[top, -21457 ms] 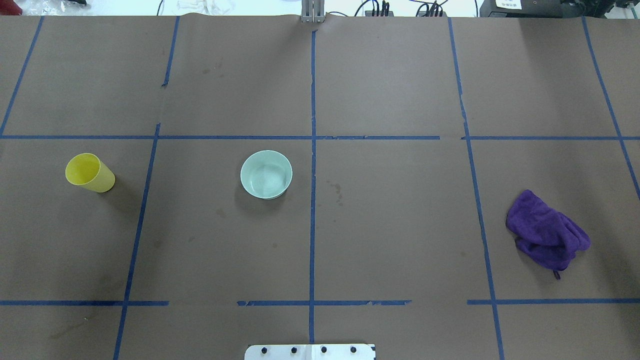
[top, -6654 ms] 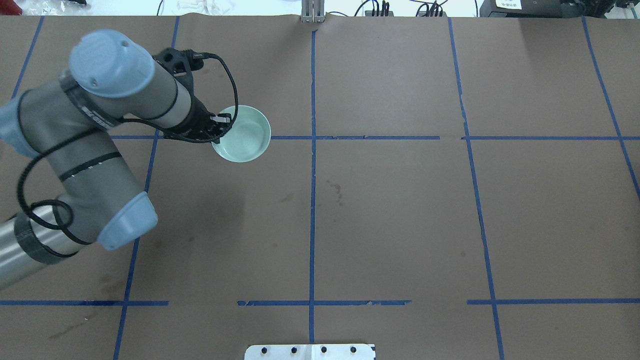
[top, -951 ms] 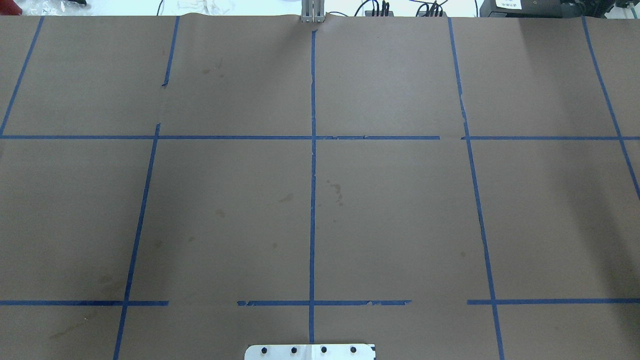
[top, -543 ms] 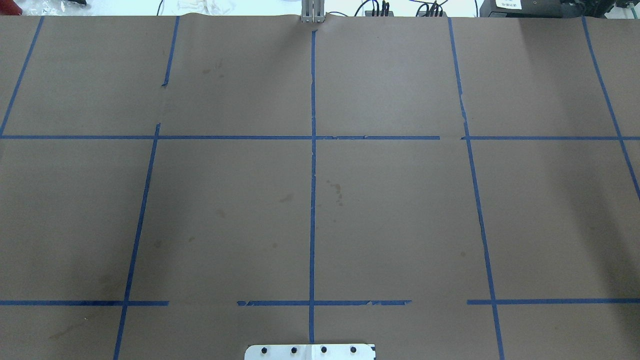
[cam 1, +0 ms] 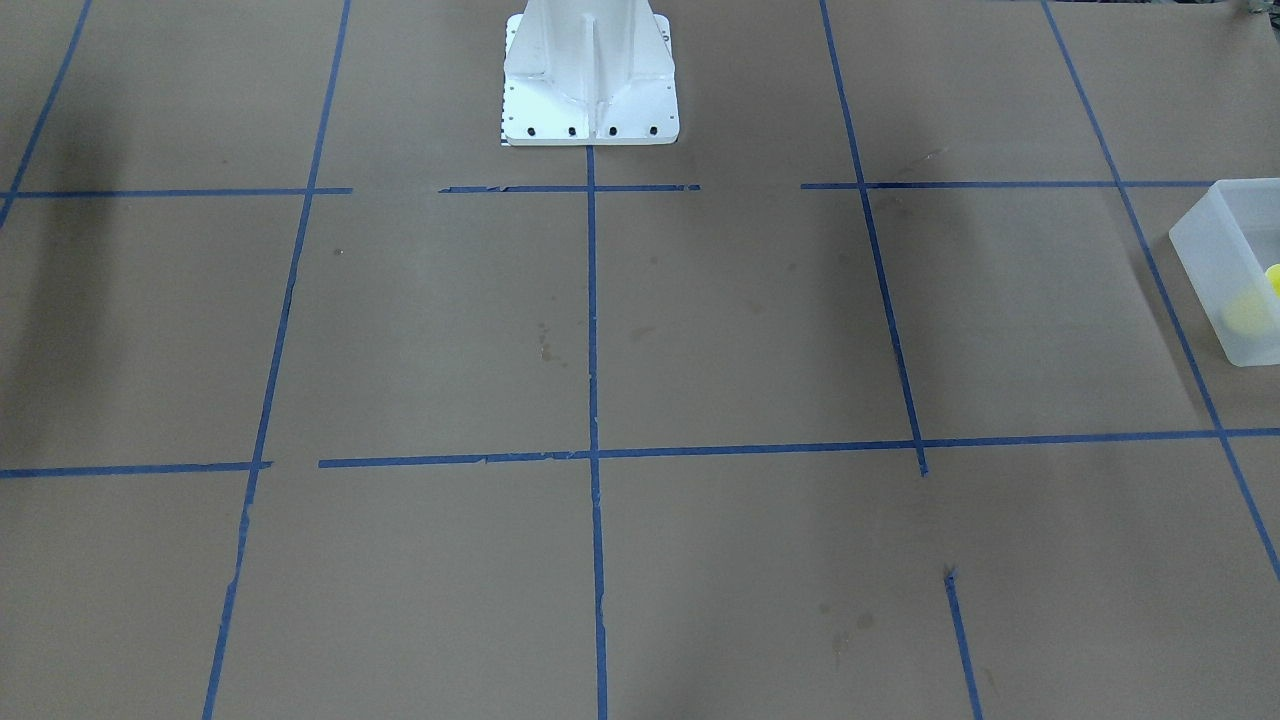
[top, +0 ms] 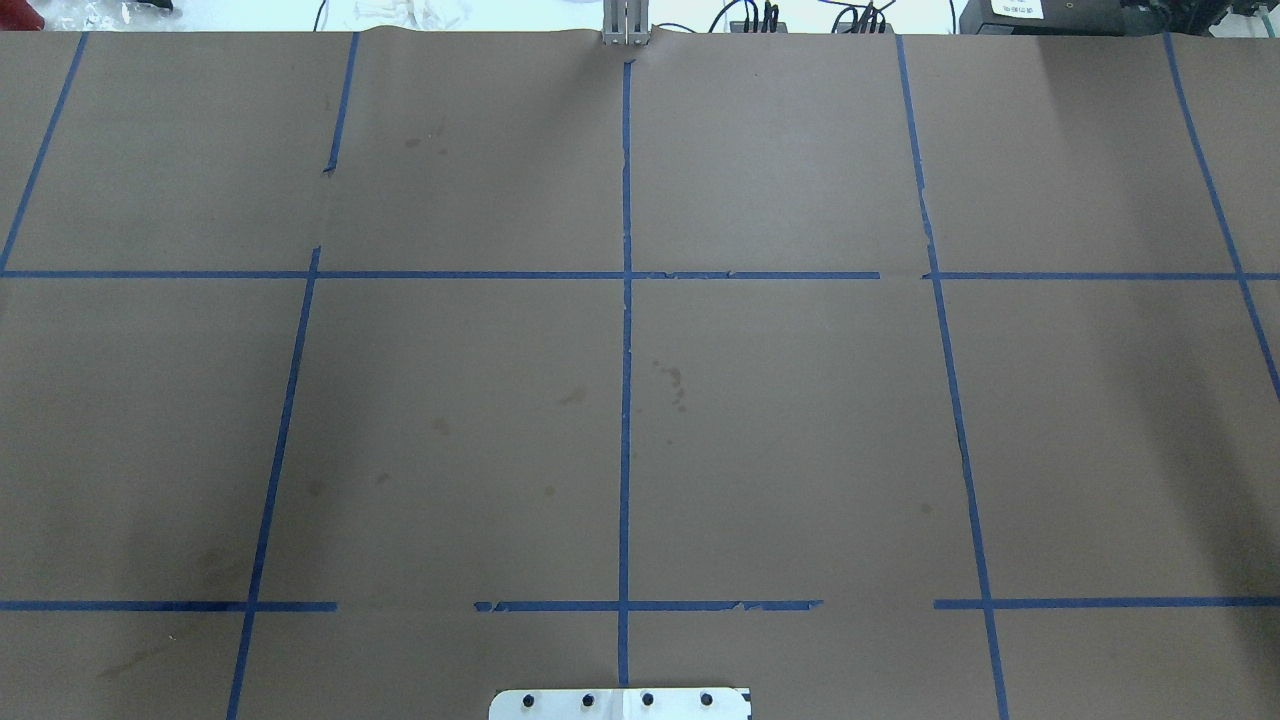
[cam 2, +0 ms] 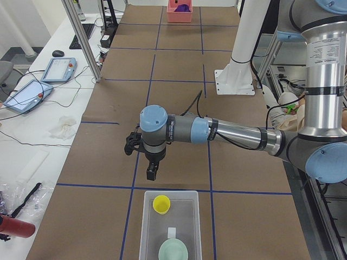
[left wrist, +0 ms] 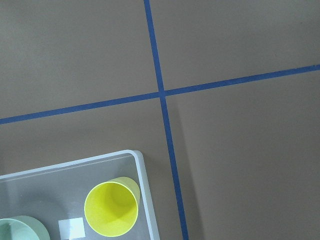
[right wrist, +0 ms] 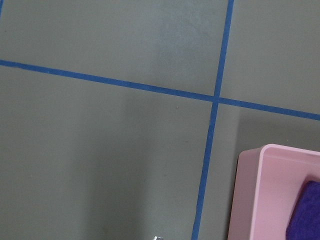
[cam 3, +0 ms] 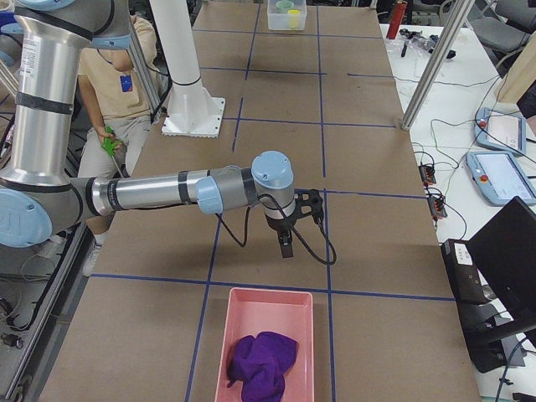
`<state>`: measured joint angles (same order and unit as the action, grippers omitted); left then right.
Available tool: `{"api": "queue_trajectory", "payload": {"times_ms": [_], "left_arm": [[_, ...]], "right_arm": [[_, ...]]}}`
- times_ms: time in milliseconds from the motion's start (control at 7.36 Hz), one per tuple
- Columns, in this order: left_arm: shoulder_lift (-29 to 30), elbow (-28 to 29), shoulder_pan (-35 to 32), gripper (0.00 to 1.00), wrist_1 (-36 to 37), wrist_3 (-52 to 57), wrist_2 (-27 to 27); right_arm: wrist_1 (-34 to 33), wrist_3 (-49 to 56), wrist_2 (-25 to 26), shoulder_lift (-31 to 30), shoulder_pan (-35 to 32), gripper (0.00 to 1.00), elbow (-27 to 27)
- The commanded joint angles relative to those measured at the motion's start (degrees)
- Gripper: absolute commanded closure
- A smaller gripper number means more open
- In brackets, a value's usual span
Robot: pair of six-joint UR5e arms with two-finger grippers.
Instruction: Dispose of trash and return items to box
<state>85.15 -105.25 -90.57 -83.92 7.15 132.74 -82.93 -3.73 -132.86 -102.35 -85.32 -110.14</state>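
The yellow cup [cam 2: 161, 204] stands upright inside the frosted box [cam 2: 144, 216] at the table's left end, next to the pale green bowl [cam 2: 173, 252]. The left wrist view shows the cup [left wrist: 111, 208], the box rim [left wrist: 142, 165] and the bowl [left wrist: 20, 231] from above. The box wall [cam 1: 1205, 250] shows at the front view's right edge. My left gripper [cam 2: 151, 174] hangs just short of the box; I cannot tell if it is open. My right gripper [cam 3: 287, 248] hangs before the pink tray [cam 3: 221, 339]; I cannot tell its state either.
A purple cloth [cam 3: 264, 362] lies in the pink tray [right wrist: 248, 200] at the table's right end. The white pedestal base [cam 1: 590, 90] stands at the robot's side of the table. A seated person [cam 3: 117, 75] is behind it. Monitors and cables lie on the side bench [cam 2: 38, 86].
Nothing has moved in the overhead view over the last second. Since the older frames the cup, bowl and purple cloth have left the middle of the table, and the left arm has left that view.
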Motion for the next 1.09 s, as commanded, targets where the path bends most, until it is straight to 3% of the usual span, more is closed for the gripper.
{"api": "queue_trajectory", "payload": {"times_ms": [0,272,951], "left_arm": [[-0.6,0.13,-0.04,0.0,-0.1,0.23,0.06],[-0.69,0.05,-0.13,0.0,-0.1,0.23,-0.03],[-0.69,2.41,-0.22,0.0,0.17,5.51,-0.11]], "right_arm": [[-2.39,3.79,0.59,-0.4,4.01,0.0,0.36],[-13.97,16.06,1.02,1.0,1.85,0.0,-0.07],[-14.99,16.74,0.33,1.71,0.51,0.0,0.01]]}}
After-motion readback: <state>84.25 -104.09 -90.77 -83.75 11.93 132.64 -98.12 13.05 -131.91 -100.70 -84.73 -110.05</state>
